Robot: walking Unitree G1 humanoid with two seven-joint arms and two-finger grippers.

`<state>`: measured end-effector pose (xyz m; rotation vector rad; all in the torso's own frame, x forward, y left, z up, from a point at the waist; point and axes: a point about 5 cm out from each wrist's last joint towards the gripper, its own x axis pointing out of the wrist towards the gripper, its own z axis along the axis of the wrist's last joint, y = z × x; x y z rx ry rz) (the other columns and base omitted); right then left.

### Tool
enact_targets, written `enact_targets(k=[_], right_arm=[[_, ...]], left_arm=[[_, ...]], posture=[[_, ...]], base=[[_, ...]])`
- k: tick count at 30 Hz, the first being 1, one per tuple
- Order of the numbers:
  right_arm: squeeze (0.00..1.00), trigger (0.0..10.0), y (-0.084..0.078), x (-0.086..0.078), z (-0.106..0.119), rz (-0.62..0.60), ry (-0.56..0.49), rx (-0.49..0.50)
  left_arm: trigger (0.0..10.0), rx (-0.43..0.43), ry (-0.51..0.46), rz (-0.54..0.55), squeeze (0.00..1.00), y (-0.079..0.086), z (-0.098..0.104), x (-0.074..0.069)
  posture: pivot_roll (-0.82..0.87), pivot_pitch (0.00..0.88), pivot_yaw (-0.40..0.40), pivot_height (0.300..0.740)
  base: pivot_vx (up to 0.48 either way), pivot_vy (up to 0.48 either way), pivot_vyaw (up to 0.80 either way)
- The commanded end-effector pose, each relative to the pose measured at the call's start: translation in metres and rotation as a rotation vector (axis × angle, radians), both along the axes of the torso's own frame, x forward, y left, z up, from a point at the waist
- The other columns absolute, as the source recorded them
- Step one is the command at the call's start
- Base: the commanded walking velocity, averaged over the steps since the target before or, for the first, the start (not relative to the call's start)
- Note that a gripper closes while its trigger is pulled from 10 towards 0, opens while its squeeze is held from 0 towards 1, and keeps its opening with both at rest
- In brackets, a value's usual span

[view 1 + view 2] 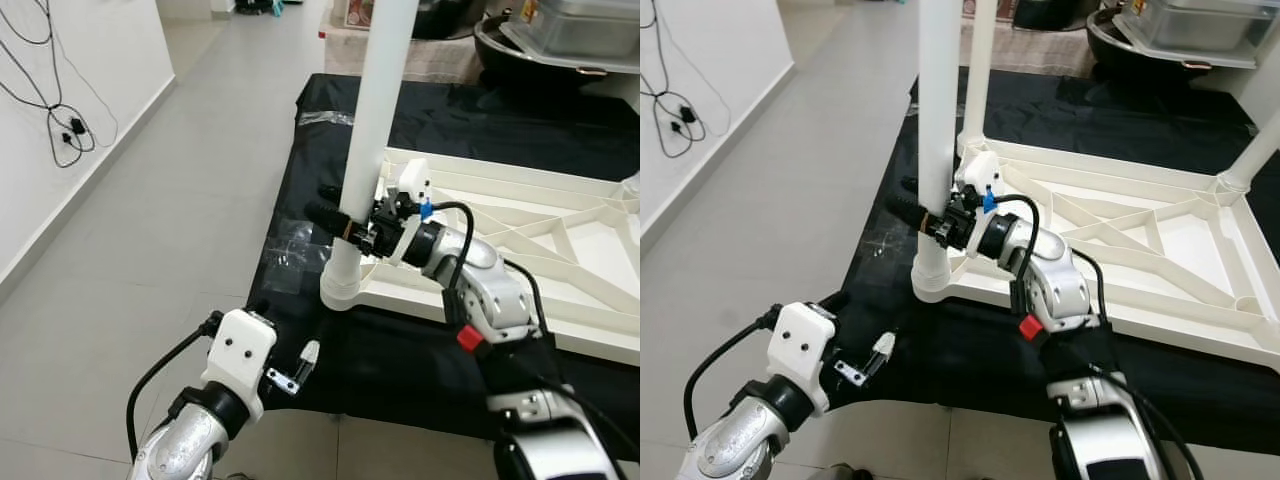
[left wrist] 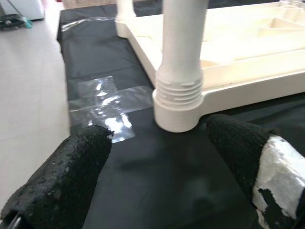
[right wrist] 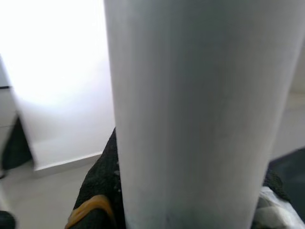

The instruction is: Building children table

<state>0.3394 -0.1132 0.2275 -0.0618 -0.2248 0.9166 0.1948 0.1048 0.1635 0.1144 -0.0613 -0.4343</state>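
A white wall [image 1: 90, 60] with dangling cables [image 1: 60, 125] borders grey floor tiles [image 1: 150, 250]. The left gripper [image 2: 157, 157] hovers with fingers apart over a black sheet [image 1: 330, 360]. On it lies the upturned white tabletop [image 1: 1160, 250]. The right gripper [image 1: 340, 222] is clamped on the upright leg [image 1: 375, 110] seated in its corner socket.

A home: grey tiled floor [image 1: 180, 200], white wall [image 1: 90, 90], cooking pans [image 1: 1200, 30].
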Motion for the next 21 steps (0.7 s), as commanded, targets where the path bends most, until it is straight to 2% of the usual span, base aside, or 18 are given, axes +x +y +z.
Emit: enact_targets(k=[1, 2, 3, 4, 5, 6, 7, 8, 9, 10, 12, 13, 15, 16, 21], right_arm=[[0.00, 0.0, -0.014, 0.002, -0.018, -0.194, 0.078, -0.035], [0.00, 0.0, -0.014, 0.002, -0.018, -0.194, 0.078, -0.035], [0.00, 0.0, -0.016, 0.003, -0.021, -0.261, 0.083, -0.052], [0.00, 0.0, -0.016, 0.003, -0.021, -0.261, 0.083, -0.052], [0.00, 0.0, -0.017, 0.004, -0.024, -0.336, 0.108, -0.048], [0.00, 0.0, -0.017, 0.004, -0.024, -0.336, 0.108, -0.048], [0.00, 0.0, -0.020, 0.006, -0.026, -0.415, 0.113, -0.058], [0.00, 0.0, -0.020, 0.006, -0.026, -0.415, 0.113, -0.058], [0.00, 0.0, -0.027, 0.011, -0.032, -0.647, 0.166, -0.048], [0.00, 0.0, -0.027, 0.011, -0.032, -0.647, 0.166, -0.048], [0.00, 0.0, -0.028, 0.010, -0.034, -0.868, 0.203, -0.019], [0.00, 0.0, -0.028, 0.010, -0.034, -0.868, 0.203, -0.019], [0.00, 0.0, -0.025, 0.006, -0.032, -1.082, 0.227, 0.044], [0.00, 0.0, -0.025, 0.006, -0.032, -1.082, 0.227, 0.044], [0.00, 0.0, -0.008, 0.011, -0.027, -1.257, 0.293, 0.182]], left_arm=[[10.0, 0.018, 0.009, -0.003, 0.00, 0.001, -0.004, 0.001], [10.0, 0.018, 0.009, -0.003, 0.00, 0.001, -0.004, 0.001], [10.0, 0.020, 0.008, -0.004, 0.00, 0.002, -0.004, 0.001], [10.0, 0.020, 0.008, -0.004, 0.00, 0.002, -0.004, 0.001], [10.0, 0.021, 0.007, -0.005, 0.00, 0.002, -0.004, 0.001], [10.0, 0.021, 0.007, -0.005, 0.00, 0.002, -0.004, 0.001], [10.0, 0.022, 0.008, -0.006, 0.00, 0.001, -0.004, 0.001], [10.0, 0.022, 0.008, -0.006, 0.00, 0.001, -0.004, 0.001], [10.0, 0.021, 0.009, -0.010, 0.00, 0.000, -0.004, 0.001], [10.0, 0.021, 0.009, -0.010, 0.00, 0.000, -0.004, 0.001], [10.0, 0.018, 0.011, -0.013, 0.00, -0.001, -0.004, 0.000], [10.0, 0.018, 0.011, -0.013, 0.00, -0.001, -0.004, 0.000], [10.0, 0.017, 0.010, -0.017, 0.00, -0.002, -0.004, 0.001], [10.0, 0.017, 0.010, -0.017, 0.00, -0.002, -0.004, 0.001], [10.0, 0.020, 0.010, -0.014, 0.00, -0.002, -0.004, 0.000]], posture=[[0.12, 0.124, -0.046, 0.740], [0.12, 0.124, -0.046, 0.740], [0.12, 0.127, -0.045, 0.740], [0.12, 0.127, -0.045, 0.740], [0.12, 0.130, -0.047, 0.740], [0.12, 0.130, -0.047, 0.740], [0.12, 0.130, -0.047, 0.740], [0.12, 0.130, -0.047, 0.740], [0.12, 0.131, -0.046, 0.740], [0.12, 0.131, -0.046, 0.740], [0.12, 0.134, -0.047, 0.740], [0.12, 0.134, -0.047, 0.740], [0.12, 0.137, -0.049, 0.740], [0.12, 0.137, -0.049, 0.740], [0.13, 0.142, -0.056, 0.740]], base=[[0.000, 0.000, 0.00], [0.000, 0.000, 0.00], [0.000, 0.000, 0.00], [0.000, 0.000, 0.00], [0.000, 0.000, 0.00], [0.000, 0.000, 0.00], [0.000, 0.000, 0.00], [0.000, 0.000, 0.00], [0.000, 0.000, 0.00], [0.000, 0.000, 0.00], [0.000, 0.000, 0.00], [0.000, 0.000, 0.00], [0.000, 0.000, 0.00], [0.000, 0.000, 0.00], [0.000, 0.000, 0.00]])
